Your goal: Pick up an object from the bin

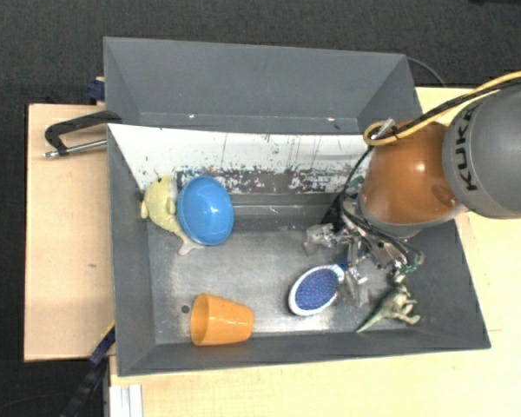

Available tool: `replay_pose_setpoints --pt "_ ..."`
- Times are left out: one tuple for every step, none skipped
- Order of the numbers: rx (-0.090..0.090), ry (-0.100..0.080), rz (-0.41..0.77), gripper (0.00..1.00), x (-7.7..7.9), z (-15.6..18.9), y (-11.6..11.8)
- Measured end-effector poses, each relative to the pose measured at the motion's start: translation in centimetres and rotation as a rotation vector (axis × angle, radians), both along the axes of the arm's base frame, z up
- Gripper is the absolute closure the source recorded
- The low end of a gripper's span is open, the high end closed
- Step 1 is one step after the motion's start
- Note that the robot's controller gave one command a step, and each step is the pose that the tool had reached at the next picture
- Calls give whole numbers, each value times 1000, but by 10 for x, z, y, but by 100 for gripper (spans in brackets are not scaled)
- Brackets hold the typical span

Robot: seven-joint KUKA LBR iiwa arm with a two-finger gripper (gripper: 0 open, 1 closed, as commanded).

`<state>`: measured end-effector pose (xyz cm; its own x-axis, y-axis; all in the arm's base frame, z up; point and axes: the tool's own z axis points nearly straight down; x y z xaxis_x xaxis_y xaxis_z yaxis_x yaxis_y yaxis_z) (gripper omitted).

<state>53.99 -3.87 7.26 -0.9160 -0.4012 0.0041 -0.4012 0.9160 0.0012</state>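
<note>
Toward the bin's (130,259) lower right corner, your gripper (358,272) is hanging between the blue oval brush (315,291) and the green toy dinosaur (391,309), apart or together you cannot tell, likely needing centring over 1 before clamping.

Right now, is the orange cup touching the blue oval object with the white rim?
Apart. The camera view shows a plain strip of bare bin floor between the orange cup and the blue oval object.

1. Bright light comes from above.
2. The back wall of the bin (243,150) looks bright white, upper middle.
3. The blue bowl (205,209) and orange cover (404,185) have small shiny spots.
4. Soft dark shadow lies under the arm (495,155), lower right.
</note>
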Motion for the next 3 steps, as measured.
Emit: replay_pose_setpoints --pt "4 -2 303 0 -38 -2 42" --pt "2 -5 301 100 -37 -2 41" --pt "-1 -18 384 100 -12 141 22"
